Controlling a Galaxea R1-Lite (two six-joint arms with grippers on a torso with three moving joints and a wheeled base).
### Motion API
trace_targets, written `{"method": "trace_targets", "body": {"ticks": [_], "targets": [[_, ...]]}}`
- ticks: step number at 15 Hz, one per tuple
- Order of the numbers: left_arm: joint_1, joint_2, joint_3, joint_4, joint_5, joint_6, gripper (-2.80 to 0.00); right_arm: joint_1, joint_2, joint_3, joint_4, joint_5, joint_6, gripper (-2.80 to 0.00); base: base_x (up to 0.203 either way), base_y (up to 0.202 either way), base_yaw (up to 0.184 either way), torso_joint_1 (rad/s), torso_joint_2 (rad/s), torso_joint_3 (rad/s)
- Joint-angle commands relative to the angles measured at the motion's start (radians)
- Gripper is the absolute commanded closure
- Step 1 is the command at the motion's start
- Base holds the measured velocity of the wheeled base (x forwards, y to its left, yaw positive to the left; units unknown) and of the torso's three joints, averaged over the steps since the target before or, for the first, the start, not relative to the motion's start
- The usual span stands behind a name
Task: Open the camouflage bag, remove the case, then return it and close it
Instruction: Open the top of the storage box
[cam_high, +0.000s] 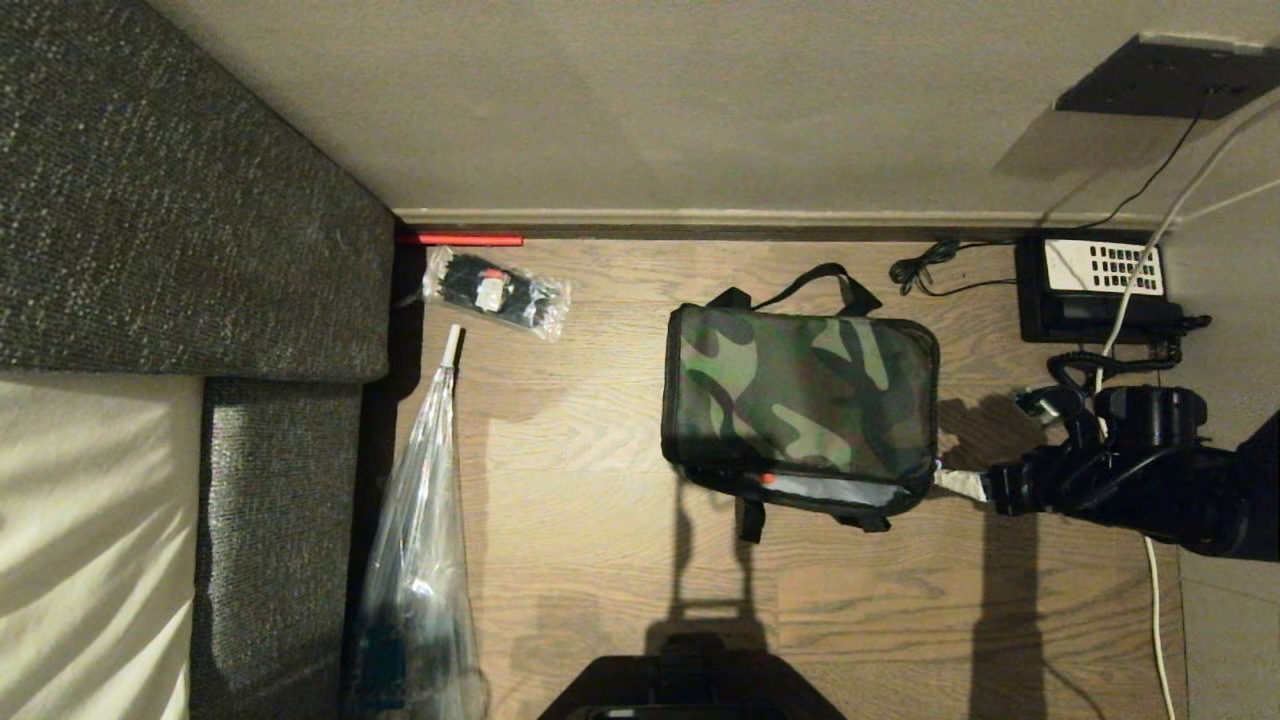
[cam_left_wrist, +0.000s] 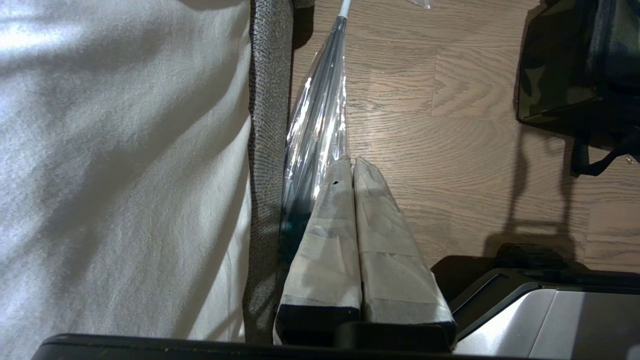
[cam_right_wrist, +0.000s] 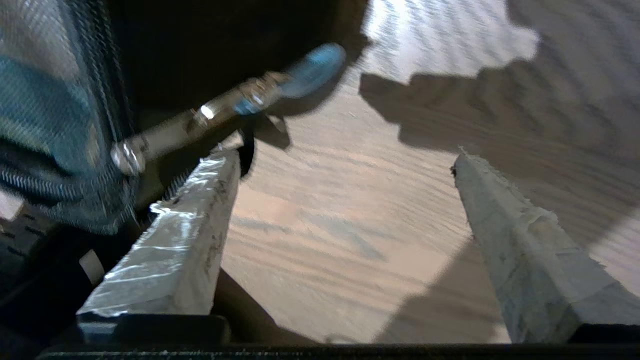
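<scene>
camouflage bag (cam_high: 800, 385): soft fabric, likely light, lid sagging; take by zipper pull (cam_right_wrist: 225, 112). right hand (cam_high: 960, 483) released beside it; left hand (cam_left_wrist: 352, 167) clenched, empty.

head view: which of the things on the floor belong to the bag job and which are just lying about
Job:
- camouflage bag, lid down with a gap along its near edge
- zipper pull at the bag's corner
- right tool, open beside that corner

Lying about:
- desk telephone
- wrapped umbrella
- small plastic packet
- red stick at the skirting
- sofa
</scene>
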Motion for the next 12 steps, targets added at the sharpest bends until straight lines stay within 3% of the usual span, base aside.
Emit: {"method": "trace_targets", "body": {"ticks": [1,3,4,6,10,12], "targets": [[0.0,0.0,0.0,0.0,0.0,-0.001,0.0,-0.022,-0.043,0.01,0.06,0.018,0.008,-2.8,0.0,0.0,0.0,0.0,0.0,0.0],[0.0,0.0,0.0,0.0,0.0,-0.001,0.0,-0.025,-0.06,0.006,0.156,0.032,0.016,-2.8,0.0,0.0,0.0,0.0,0.0,0.0],[0.0,0.0,0.0,0.0,0.0,-0.001,0.0,-0.025,-0.069,-0.017,0.212,0.037,0.058,-2.8,0.0,0.0,0.0,0.0,0.0,0.0],[0.0,0.0,0.0,0.0,0.0,-0.001,0.0,-0.004,-0.074,-0.067,0.246,0.057,0.269,-2.8,0.0,0.0,0.0,0.0,0.0,0.0],[0.0,0.0,0.0,0.0,0.0,-0.001,0.0,0.024,-0.081,-0.179,0.268,0.071,0.773,-2.8,0.0,0.0,0.0,0.0,0.0,0.0],[0.0,0.0,0.0,0.0,0.0,-0.001,0.0,0.035,-0.072,-0.219,0.274,0.081,0.972,-2.8,0.0,0.0,0.0,0.0,0.0,0.0]]}}
